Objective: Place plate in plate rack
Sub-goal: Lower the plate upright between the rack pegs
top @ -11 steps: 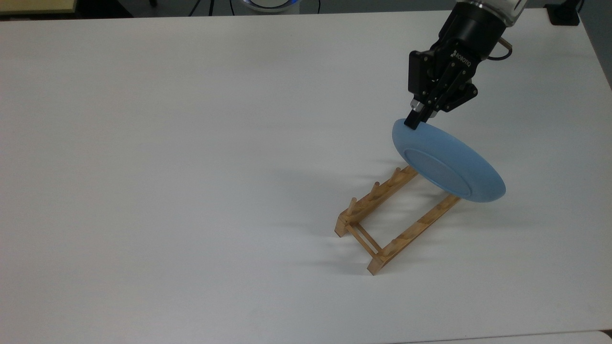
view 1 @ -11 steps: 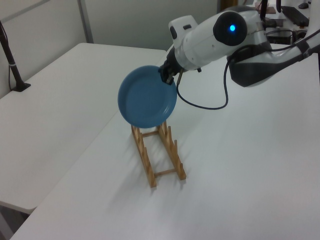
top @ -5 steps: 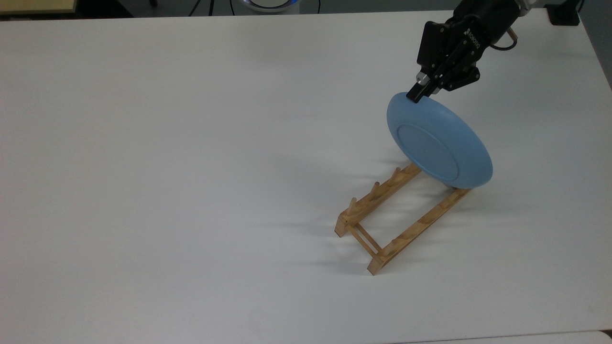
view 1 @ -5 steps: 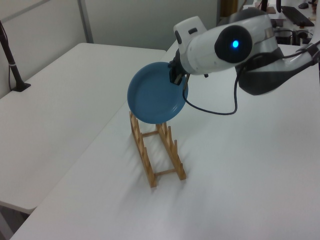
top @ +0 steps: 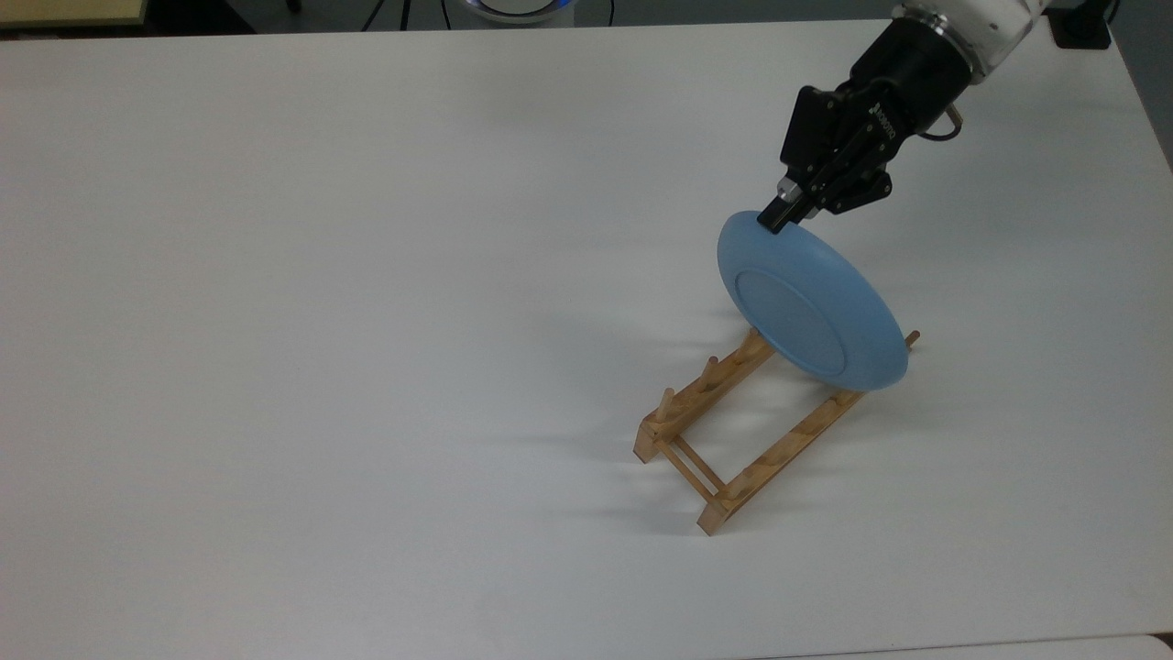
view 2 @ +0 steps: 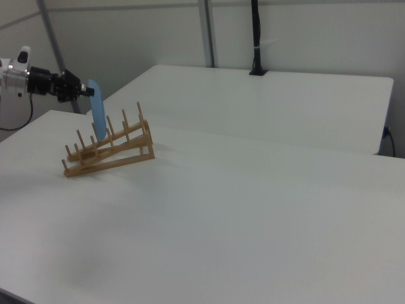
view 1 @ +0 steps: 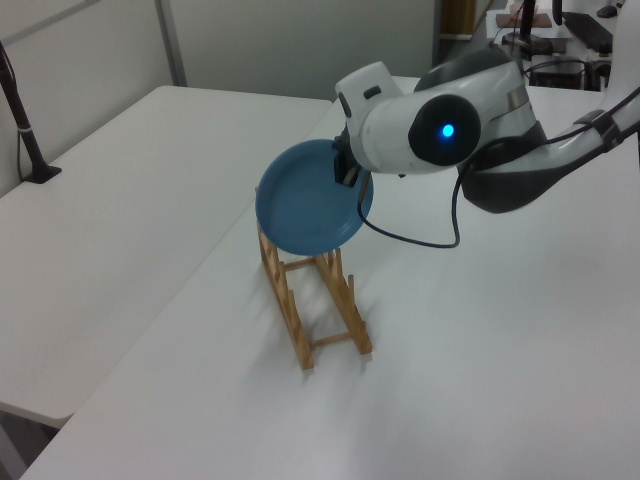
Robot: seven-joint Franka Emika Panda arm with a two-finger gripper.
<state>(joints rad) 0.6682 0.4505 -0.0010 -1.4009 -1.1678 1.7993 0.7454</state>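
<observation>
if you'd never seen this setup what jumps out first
A light-blue plate held on edge by its rim in the black gripper, its lower edge down among the pegs at one end of a small wooden plate rack. Around them, a bare white table.

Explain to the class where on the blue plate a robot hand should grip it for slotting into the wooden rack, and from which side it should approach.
Grip the plate by its top rim, coming from above and behind, as the hand does now. The plate stands on edge, its lower rim dropping between the plate rack pegs, so the upper rim alone stays free of the wood.
</observation>
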